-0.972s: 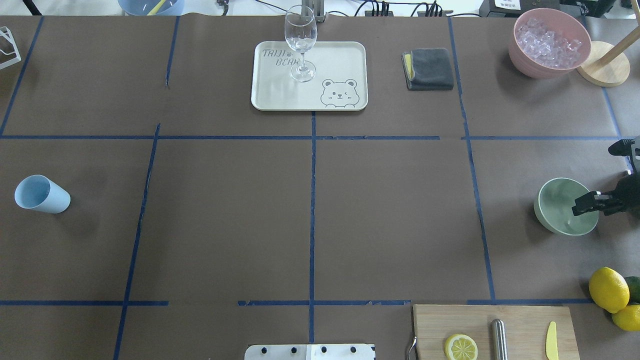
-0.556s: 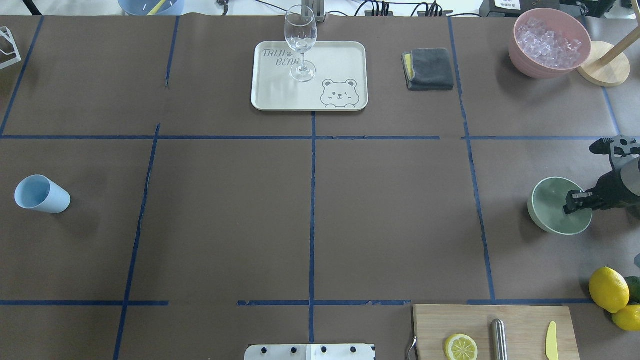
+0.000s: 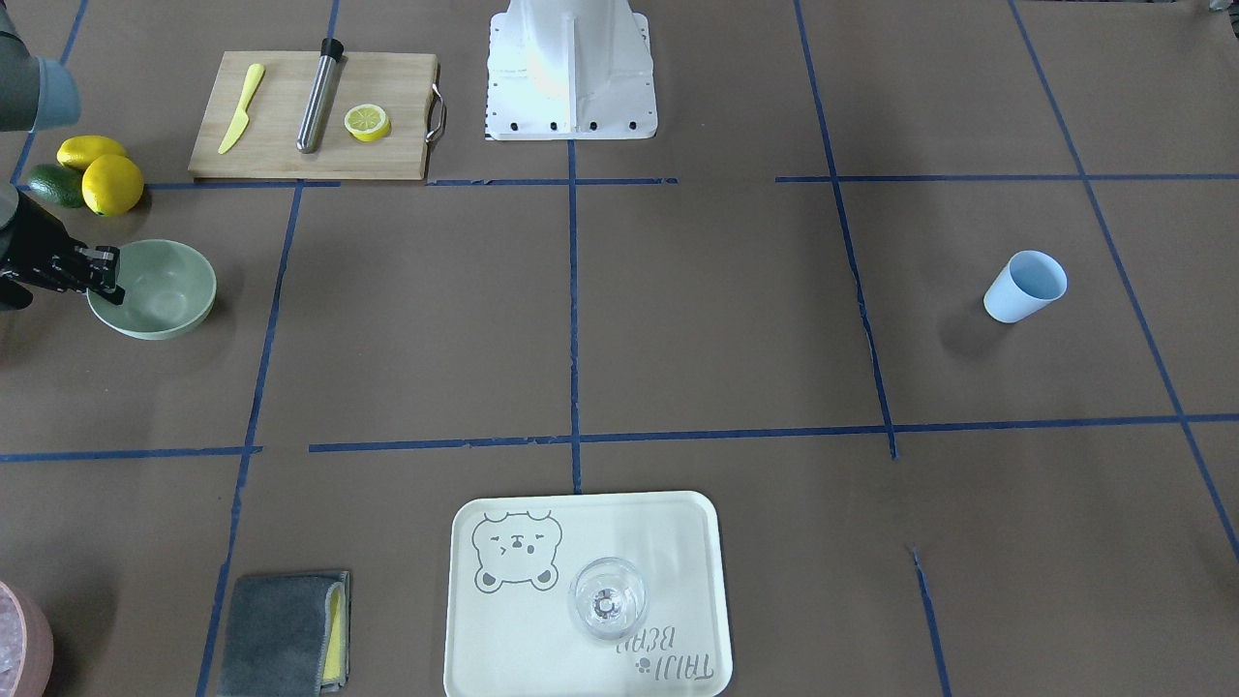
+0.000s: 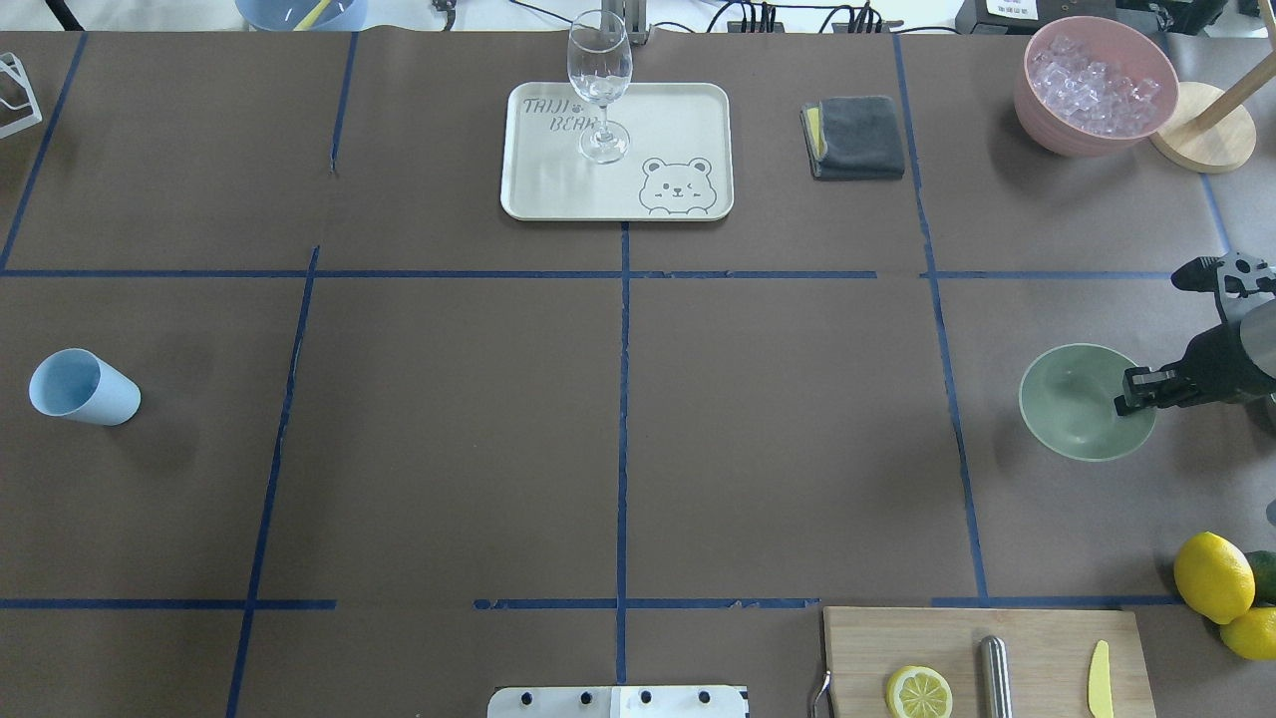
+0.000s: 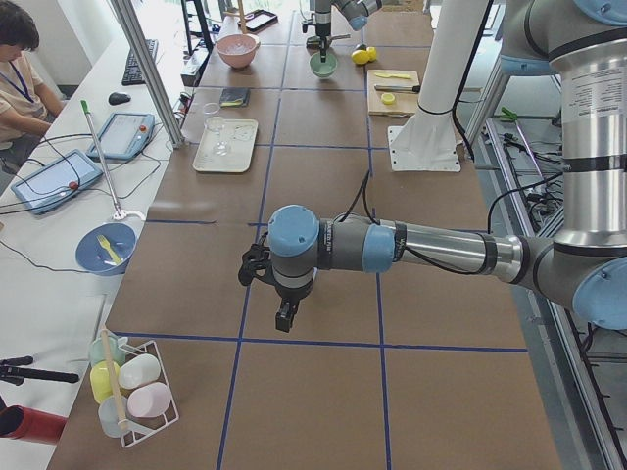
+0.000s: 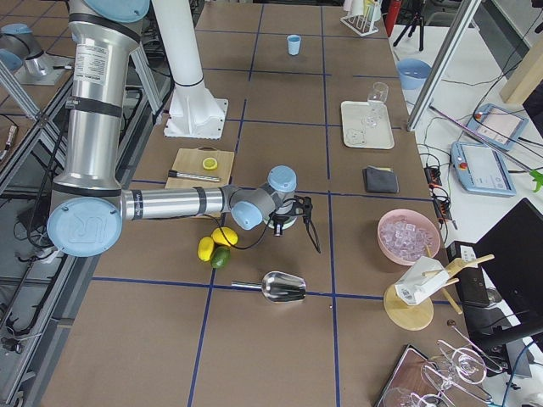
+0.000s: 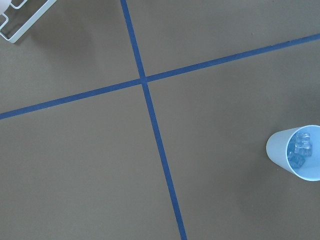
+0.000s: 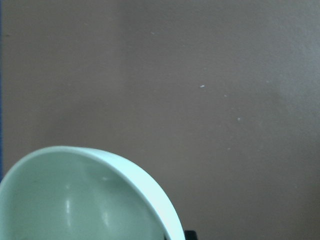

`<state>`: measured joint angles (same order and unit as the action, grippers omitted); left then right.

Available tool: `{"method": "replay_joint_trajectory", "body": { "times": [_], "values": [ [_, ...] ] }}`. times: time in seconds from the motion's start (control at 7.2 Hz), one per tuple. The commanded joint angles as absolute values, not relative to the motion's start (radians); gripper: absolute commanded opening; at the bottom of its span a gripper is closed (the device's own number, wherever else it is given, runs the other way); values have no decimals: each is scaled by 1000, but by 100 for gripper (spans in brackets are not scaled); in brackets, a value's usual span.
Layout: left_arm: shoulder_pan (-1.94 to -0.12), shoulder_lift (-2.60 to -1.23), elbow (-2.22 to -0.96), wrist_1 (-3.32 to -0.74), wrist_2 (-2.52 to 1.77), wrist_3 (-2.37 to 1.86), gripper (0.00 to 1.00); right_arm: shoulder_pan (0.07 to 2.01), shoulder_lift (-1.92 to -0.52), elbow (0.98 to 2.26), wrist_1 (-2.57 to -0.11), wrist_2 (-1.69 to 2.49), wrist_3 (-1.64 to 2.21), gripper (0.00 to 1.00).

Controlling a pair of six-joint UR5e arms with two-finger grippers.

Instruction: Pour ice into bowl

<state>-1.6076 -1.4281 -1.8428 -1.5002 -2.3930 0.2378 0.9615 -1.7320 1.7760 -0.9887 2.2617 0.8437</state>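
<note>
The mint-green bowl [image 4: 1072, 404] stands at the table's right side and looks empty; it also shows in the front view [image 3: 160, 290] and the right wrist view [image 8: 75, 200]. My right gripper [image 4: 1131, 391] is shut on the bowl's right rim. Clear ice cubes [image 7: 301, 148] lie inside the light blue cup [image 7: 295, 155], which stands far left [image 4: 82, 387]. My left gripper [image 5: 285, 315] shows only in the exterior left view, above bare table near the cup's side, and I cannot tell whether it is open or shut.
A pink bowl [image 4: 1037, 110] heaped with ice stands at the far right. There is a tray [image 4: 688, 120] with a wine glass [image 4: 599, 85], a grey cloth [image 4: 857, 138], a cutting board [image 4: 1037, 638], lemons [image 4: 1211, 576] and a metal scoop [image 6: 284, 287].
My right gripper has moved left with the bowl's rim in it, and the mint-green bowl has slid left across the table. The blue cup has not moved.
</note>
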Motion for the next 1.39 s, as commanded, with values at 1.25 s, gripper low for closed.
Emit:
{"method": "replay_joint_trajectory", "body": {
  "times": [1.25],
  "values": [
    [-1565,-1431,-1824,-1545,-2399,245,100,299,-754,1466,-1034,1623,1940,0]
  ]
}}
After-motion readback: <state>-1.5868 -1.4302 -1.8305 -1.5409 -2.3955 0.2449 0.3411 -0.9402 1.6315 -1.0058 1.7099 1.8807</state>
